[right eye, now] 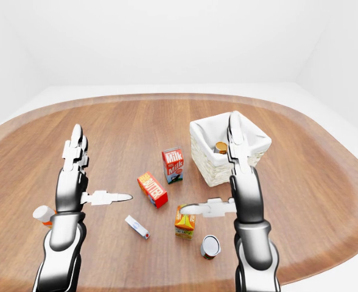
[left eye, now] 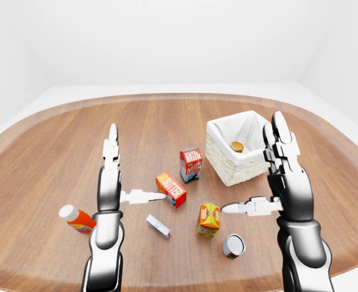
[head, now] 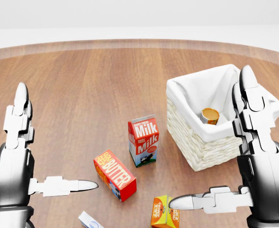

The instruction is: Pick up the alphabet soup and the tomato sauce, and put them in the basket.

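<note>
The wooden table (left eye: 57,140) carries everything. The white basket (head: 203,142) with its cloth lining stands just beyond the upright fingers (head: 249,102) of the right hand (head: 258,156). Inside the basket lies one can (head: 209,115) with an orange-brown top; I cannot tell which of the two task cans it is. The right hand is released, with fingers straight up and thumb pointing to the left of the head view, and it grasps nothing. The left hand (head: 16,156) is also released in the same pose and empty, and its thumb tip points toward the butter box (head: 114,175), near but not touching.

The milk carton (head: 143,141) stands upright between the two hands, nearer to the basket. The orange carton (left eye: 209,219) stands just below the right thumb tip. A second can (left eye: 233,246) lies on its side on the table, below that thumb. A small white and blue box (left eye: 158,226) lies below the left thumb. An orange bottle with white cap (left eye: 76,219) lies beside the left forearm.
</note>
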Robot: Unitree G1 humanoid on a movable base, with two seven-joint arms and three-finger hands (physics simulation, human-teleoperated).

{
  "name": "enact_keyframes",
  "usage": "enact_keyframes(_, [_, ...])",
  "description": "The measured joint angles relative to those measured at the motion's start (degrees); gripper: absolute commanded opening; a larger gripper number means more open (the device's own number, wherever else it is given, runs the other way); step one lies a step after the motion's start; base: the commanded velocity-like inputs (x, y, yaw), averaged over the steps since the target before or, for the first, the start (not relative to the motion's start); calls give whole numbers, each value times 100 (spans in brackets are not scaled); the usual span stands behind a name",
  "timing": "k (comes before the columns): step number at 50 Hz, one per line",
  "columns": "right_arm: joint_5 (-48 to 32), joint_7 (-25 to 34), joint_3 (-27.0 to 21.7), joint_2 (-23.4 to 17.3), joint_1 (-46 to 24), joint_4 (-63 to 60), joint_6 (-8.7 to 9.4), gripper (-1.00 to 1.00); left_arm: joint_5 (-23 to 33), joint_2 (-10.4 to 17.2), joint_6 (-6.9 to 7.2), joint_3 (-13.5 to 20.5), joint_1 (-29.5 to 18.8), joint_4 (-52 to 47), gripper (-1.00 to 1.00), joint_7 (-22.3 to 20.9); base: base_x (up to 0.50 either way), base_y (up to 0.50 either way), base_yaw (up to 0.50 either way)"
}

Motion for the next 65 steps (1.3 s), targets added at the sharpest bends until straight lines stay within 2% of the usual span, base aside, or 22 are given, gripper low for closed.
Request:
enact_keyframes(2, [-1,6,26,14,75,-36,-34,100,2,-1,0,0,1,-5,100,2,0,0,0])
enact_keyframes(5, [-2,-19,77,32,216,25,-193,100,4,-1,0,-1,5,-14,100,2,0,0,0])
enact_keyframes(29, [-61,-148,392,23,1037,215,-193,100,13,3,0,0,11,50,100,16,0,0,0])
enact_keyframes(65, [27,12,374,44,1911,75,-193,100,27,-4,0,-17,3,-66,100,-6,0,0,0])
